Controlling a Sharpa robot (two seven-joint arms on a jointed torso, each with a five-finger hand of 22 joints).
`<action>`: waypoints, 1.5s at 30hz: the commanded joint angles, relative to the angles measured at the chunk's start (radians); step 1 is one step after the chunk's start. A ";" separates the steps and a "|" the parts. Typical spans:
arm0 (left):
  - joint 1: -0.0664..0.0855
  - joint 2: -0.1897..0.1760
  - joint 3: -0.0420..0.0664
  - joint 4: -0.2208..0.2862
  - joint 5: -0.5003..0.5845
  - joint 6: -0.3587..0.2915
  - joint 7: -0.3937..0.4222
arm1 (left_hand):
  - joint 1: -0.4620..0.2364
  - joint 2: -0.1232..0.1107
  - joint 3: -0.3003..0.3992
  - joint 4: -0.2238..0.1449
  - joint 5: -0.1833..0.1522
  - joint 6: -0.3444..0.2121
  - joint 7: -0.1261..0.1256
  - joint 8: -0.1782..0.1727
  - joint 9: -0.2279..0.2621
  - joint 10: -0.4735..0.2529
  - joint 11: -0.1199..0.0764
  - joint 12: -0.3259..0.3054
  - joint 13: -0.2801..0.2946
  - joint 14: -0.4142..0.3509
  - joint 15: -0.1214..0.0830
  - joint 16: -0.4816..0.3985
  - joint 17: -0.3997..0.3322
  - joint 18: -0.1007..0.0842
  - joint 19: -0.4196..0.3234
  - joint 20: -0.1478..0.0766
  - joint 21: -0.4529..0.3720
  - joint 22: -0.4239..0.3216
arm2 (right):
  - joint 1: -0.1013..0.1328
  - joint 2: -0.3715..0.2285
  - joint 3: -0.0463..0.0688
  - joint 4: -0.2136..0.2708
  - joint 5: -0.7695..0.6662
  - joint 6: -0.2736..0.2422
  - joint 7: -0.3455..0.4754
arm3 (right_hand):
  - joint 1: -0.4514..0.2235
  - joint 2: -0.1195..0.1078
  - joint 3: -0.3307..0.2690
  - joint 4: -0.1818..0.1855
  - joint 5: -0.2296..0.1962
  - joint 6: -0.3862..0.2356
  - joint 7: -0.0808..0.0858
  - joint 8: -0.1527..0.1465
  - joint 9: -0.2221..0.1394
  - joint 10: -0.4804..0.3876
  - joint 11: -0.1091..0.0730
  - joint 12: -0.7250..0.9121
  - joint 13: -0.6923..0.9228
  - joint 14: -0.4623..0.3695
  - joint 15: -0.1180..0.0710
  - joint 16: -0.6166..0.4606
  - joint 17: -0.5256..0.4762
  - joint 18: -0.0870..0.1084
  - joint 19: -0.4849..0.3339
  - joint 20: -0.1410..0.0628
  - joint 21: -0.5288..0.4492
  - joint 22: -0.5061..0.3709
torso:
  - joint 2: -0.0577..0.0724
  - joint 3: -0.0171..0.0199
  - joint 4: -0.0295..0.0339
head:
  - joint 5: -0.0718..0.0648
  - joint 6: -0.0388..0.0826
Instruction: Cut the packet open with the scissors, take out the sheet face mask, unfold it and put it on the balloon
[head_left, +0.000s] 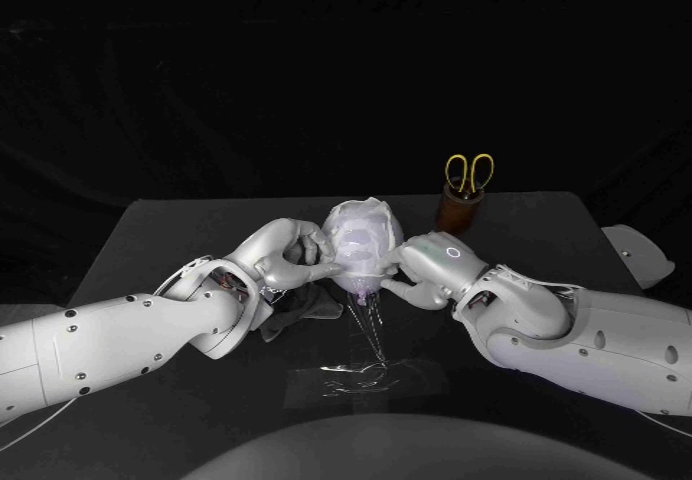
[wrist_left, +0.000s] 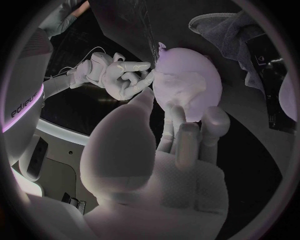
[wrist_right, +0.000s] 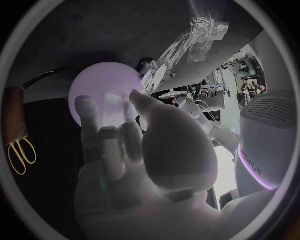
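A pale purple balloon (head_left: 361, 243) is tethered by clear plastic strips at the table's middle, with the white sheet face mask (head_left: 356, 222) draped over its top and front. My left hand (head_left: 293, 256) rests its spread fingertips and thumb against the balloon's left side (wrist_left: 187, 82), on the mask (wrist_left: 185, 89). My right hand (head_left: 418, 266) is at the balloon's right lower side and pinches the mask's edge near the knot (wrist_left: 119, 75). The right wrist view shows the balloon (wrist_right: 103, 90) just past my right hand's fingers (wrist_right: 109, 135).
Yellow-handled scissors (head_left: 467, 172) stand in a brown holder (head_left: 462, 210) behind the balloon on the right, also seen as scissors (wrist_right: 22, 152). Clear plastic (head_left: 361, 376) lies on the table near its front edge. A dark crumpled piece (head_left: 300, 312) lies under my left forearm.
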 joint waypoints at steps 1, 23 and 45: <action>-0.001 0.004 0.001 -0.004 -0.044 -0.022 -0.067 | 0.026 0.008 -0.030 0.017 -0.005 -0.009 0.003 0.008 0.001 -0.008 -0.001 0.005 0.001 0.008 0.001 0.006 0.029 -0.017 0.003 0.002 0.008 0.006 | -0.001 0.001 0.000 -0.001 -0.013 0.014 -0.008 | -0.009 -0.003 0.000 0.005 -0.002 0.000 0.005 0.000 -0.001 0.000 -0.006 0.001 0.112 0.043 -0.005 0.004 0.127 0.020 0.006 -0.004 -0.002 0.063 | -0.001 0.0013 -0.0002 | 0.000 -0.001; -0.001 0.020 0.002 -0.024 -0.032 0.007 -0.111 | 0.086 0.031 -0.098 0.063 -0.005 -0.011 0.003 0.015 0.003 -0.005 0.000 0.012 -0.001 0.019 0.002 0.011 0.049 -0.021 0.016 0.003 0.022 0.026 | -0.001 0.003 0.000 -0.001 -0.013 0.014 -0.008 | -0.009 -0.003 0.000 0.005 -0.002 0.000 0.005 0.000 -0.001 0.000 -0.006 0.001 0.112 0.043 -0.005 0.004 0.127 0.020 0.006 -0.004 -0.002 0.063 | -0.001 0.0006 -0.0005 | 0.001 -0.002; -0.001 0.041 0.002 -0.038 -0.056 0.027 -0.151 | 0.164 0.074 -0.133 0.060 -0.004 0.004 -0.001 -0.015 -0.020 0.102 -0.005 0.066 0.114 0.091 -0.001 0.045 0.207 -0.047 0.108 0.001 0.106 0.143 | -0.001 0.004 0.000 -0.002 -0.013 0.015 -0.009 | -0.012 -0.004 -0.002 0.007 -0.002 0.000 0.005 0.000 -0.002 0.000 -0.006 0.001 0.112 0.043 -0.005 0.005 0.128 0.020 0.007 -0.005 0.000 0.063 | 0.000 0.0007 -0.0007 | 0.000 -0.003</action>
